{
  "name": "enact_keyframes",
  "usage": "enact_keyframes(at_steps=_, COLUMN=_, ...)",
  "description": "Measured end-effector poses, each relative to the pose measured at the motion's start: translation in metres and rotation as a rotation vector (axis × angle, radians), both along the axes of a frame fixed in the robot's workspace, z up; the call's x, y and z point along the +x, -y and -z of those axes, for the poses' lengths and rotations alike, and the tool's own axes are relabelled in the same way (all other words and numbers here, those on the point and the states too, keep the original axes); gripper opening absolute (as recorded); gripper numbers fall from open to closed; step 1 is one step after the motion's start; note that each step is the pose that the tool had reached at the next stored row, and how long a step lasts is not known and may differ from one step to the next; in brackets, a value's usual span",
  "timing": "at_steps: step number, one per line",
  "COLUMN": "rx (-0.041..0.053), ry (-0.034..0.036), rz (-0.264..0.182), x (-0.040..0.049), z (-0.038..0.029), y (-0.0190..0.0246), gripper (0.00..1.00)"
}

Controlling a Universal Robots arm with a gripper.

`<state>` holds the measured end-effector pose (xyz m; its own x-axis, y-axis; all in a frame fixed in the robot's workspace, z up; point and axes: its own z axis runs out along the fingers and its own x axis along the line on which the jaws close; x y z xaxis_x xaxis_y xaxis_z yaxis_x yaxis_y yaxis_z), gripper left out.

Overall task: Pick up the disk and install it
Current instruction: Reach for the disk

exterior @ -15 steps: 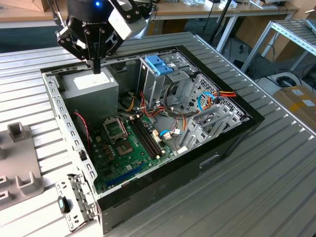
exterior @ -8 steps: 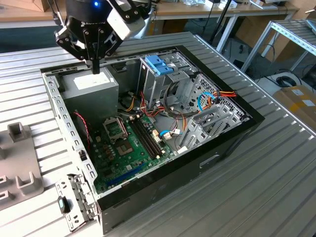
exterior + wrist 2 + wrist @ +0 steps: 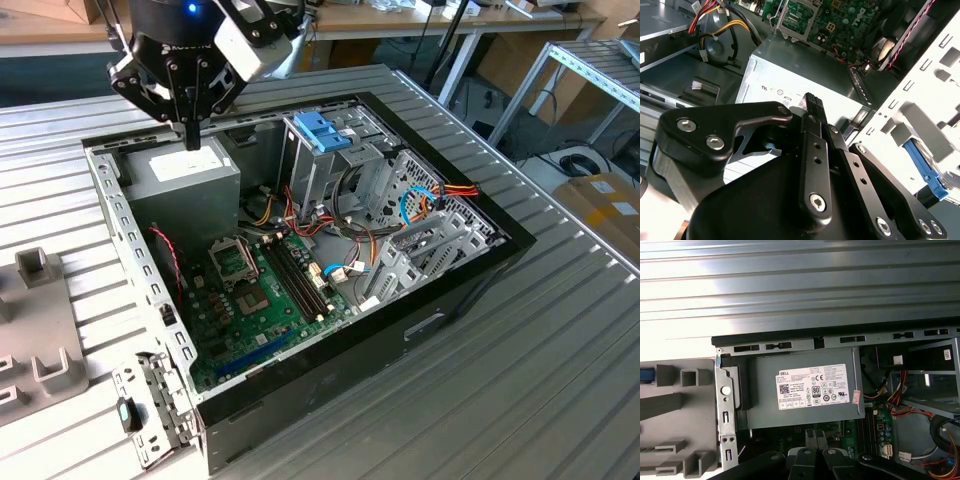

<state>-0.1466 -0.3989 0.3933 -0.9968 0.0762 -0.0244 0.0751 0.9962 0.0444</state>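
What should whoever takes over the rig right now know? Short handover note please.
Gripper: shut, holding nothing, close above the grey power supply box inside the open computer case.
Disk: not in the gripper. A light-blue plastic part sits on top of the drive cage; cannot tell whether it carries a drive. In the first wrist view a blue edge shows at the grey fixture beside the case; cannot tell what it is.
Done: nothing I can confirm.
Left: pick-up and install both unconfirmed.
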Motion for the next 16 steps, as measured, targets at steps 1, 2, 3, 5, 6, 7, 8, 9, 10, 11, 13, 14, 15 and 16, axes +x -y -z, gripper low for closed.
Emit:
enact_keyframes(at_steps=1, rx=0.0, ry=0.0, rz=0.0, x=-0.0003, z=0.0, y=0.0, gripper=0.1)
enact_keyframes(at_steps=2, rx=0.0, ry=0.0, rz=0.0, x=-0.0004, z=0.0, y=0.0, gripper=0.1)
enact_keyframes(at_steps=3, rx=0.0, ry=0.0, rz=0.0, x=-0.0007, z=0.0, y=0.0, gripper=0.1)
enact_keyframes(at_steps=5, rx=0.0, ry=0.0, rz=0.0, x=-0.0011, z=0.0, y=0.0, gripper=0.1)
enact_keyframes(at_steps=6, rx=0.0, ry=0.0, rz=0.0, x=-0.0013, z=0.0, y=0.0, gripper=0.1)
enact_keyframes(at_steps=7, rx=0.0, ry=0.0001, rz=0.0, x=-0.0015, z=0.0, y=0.0, gripper=0.1)
enact_keyframes(at_steps=8, rx=0.0, ry=0.0, rz=0.0, x=-0.0017, z=0.0, y=0.0, gripper=0.1)
enact_keyframes(at_steps=9, rx=0.0, ry=0.0, rz=0.0, x=-0.002, z=0.0, y=0.0, gripper=0.1)
enact_keyframes(at_steps=10, rx=0.0, ry=0.0, rz=0.0, x=-0.0022, z=0.0, y=0.0, gripper=0.1)
enact_keyframes(at_steps=11, rx=0.0, ry=0.0, rz=0.0, x=-0.0023, z=0.0, y=0.0, gripper=0.1)
enact_keyframes(at_steps=13, rx=0.0, ry=0.0, rz=0.0, x=-0.003, z=0.0, y=0.0, gripper=0.1)
enact_keyframes(at_steps=14, rx=0.0, ry=0.0, rz=0.0, x=-0.0032, z=0.0, y=0.0, gripper=0.1)
enact_keyframes(at_steps=15, rx=0.0, ry=0.0, rz=0.0, x=-0.0034, z=0.0, y=0.0, gripper=0.1)
enact_keyframes(at_steps=16, rx=0.0, ry=0.0001, rz=0.0, x=-0.0036, z=0.0, y=0.0, gripper=0.1)
